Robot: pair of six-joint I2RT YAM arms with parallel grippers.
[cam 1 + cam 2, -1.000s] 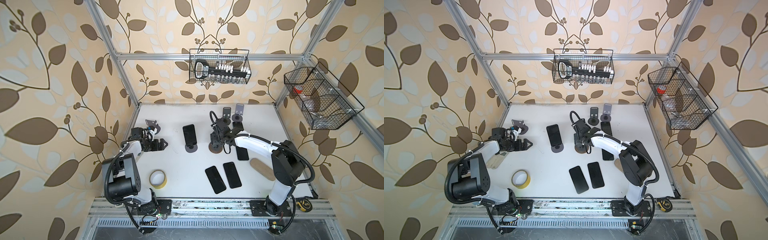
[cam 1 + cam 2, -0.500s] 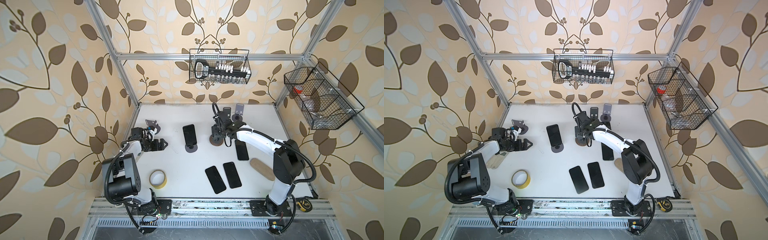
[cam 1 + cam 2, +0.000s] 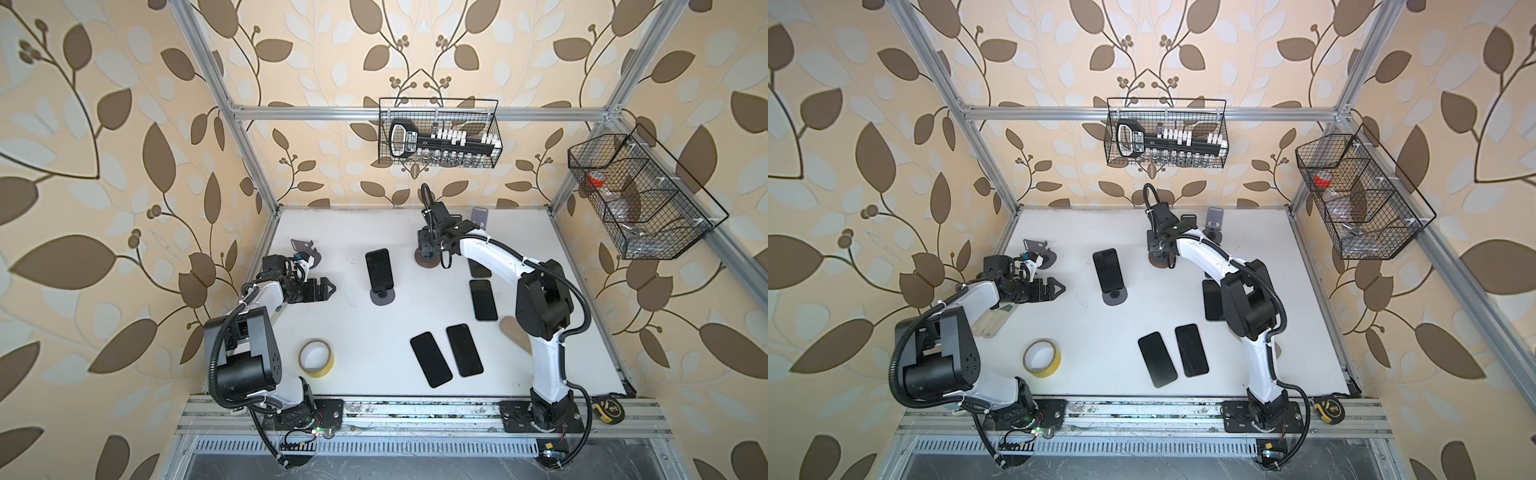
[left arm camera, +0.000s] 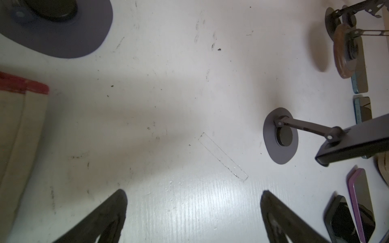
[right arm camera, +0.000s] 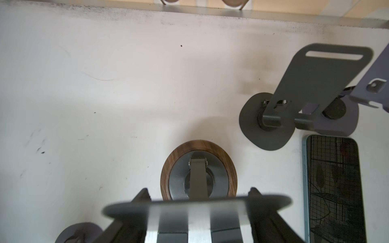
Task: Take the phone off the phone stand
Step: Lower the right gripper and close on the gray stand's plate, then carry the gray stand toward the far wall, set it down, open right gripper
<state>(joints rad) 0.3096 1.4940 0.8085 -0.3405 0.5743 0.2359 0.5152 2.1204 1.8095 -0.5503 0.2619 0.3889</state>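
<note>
Finding: the task is not yet done. The phone [image 3: 379, 269] leans upright in its phone stand [image 3: 382, 297] near the middle of the tabletop [image 3: 374, 332], a little toward the left edge, and neither pincer touches it. The right pincer [image 5: 199, 193] is near the middle of the back edge. Its jaws are about half closed and appear to clamp the cradle plate of an empty wood-based stand [image 5: 166, 168]. The left pincer [image 4: 193, 221] hovers near the left edge with jaws wide and nothing between them, facing the phone. In my judgement the next move is to carry the empty stand on toward the back edge and let it go, with the right pincer. Removing the phone calls for a grip across the long edges and a lift up out of the cradle lip without tipping the stand. Markings: the black tool [image 3: 405, 141] in the wire basket [image 3: 496, 124] on the back wall bears a white label, which is illegible. No brand can be read on any phone.
</note>
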